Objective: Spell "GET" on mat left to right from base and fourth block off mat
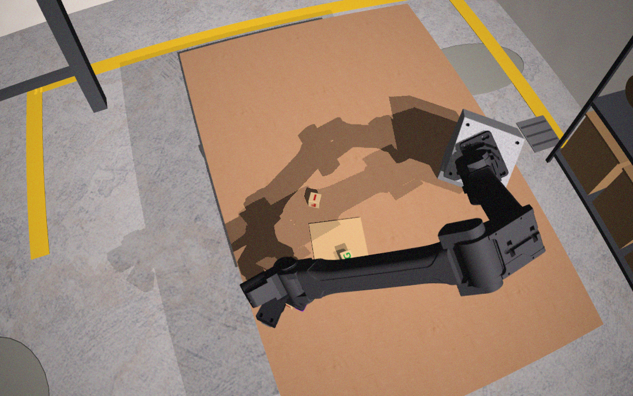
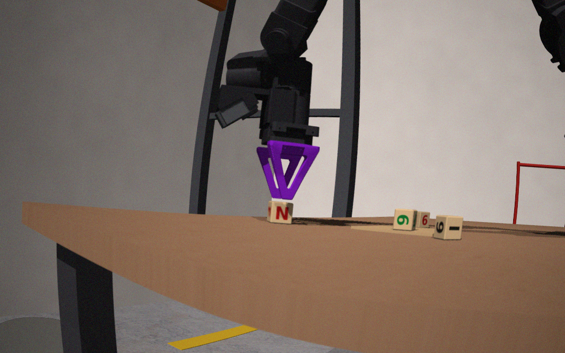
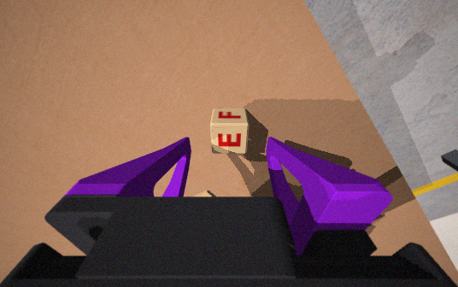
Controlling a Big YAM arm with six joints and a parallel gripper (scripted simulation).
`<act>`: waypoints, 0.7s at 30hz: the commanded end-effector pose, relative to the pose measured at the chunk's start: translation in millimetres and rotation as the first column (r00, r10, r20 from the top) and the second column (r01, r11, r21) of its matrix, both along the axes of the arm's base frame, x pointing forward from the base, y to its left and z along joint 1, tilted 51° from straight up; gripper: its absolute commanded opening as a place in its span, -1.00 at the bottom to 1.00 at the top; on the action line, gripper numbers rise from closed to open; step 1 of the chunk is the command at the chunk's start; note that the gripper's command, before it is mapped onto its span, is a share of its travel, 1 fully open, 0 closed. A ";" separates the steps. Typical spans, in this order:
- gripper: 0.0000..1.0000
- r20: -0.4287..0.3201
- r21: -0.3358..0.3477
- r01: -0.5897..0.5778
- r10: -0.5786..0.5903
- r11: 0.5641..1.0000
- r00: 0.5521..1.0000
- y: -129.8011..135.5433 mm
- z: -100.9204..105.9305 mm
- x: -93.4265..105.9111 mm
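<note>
My gripper (image 2: 281,198) (image 3: 228,143) is open and points down, its purple fingertips just above the E block (image 1: 288,306) (image 2: 280,212) (image 3: 229,131). That block lies on the table with a red E on top, F and N on its sides. In the wrist view it is between and slightly beyond the fingertips. The G block (image 1: 346,254) (image 2: 404,219) is on the mat (image 1: 350,228) (image 2: 370,229), partly hidden by the arm. A red-marked block (image 1: 314,200) (image 2: 424,219) stands off the mat. A black-marked block (image 2: 448,227) is by the mat's edge; its top is hidden.
The arm (image 1: 382,275) stretches low across the mat in the top view, hiding part of it. The table's edge (image 1: 205,149) runs close to the E block, with floor beyond. The base plate (image 1: 497,140) stands at the right.
</note>
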State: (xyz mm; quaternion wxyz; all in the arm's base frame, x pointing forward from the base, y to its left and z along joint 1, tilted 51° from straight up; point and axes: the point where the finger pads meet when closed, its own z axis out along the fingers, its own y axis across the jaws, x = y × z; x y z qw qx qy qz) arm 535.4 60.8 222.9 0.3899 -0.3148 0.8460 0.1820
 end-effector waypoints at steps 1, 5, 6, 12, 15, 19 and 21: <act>0.28 0.014 0.007 0.003 -0.003 1.000 1.000 6.4 1.9 9.1; 0.28 0.015 0.007 0.003 -0.003 1.000 1.000 8.7 -0.2 11.6; 0.28 0.022 0.007 0.009 -0.009 1.000 1.000 6.9 2.3 12.7; 0.28 0.024 0.007 0.003 -0.003 1.000 1.000 17.4 -5.4 22.9; 0.28 0.029 0.007 0.003 -0.003 1.000 1.000 20.3 -6.1 27.1; 0.28 0.049 0.007 0.016 -0.017 1.000 0.999 14.8 2.4 28.1; 0.28 0.052 0.007 0.014 -0.015 1.000 0.999 16.1 3.5 28.0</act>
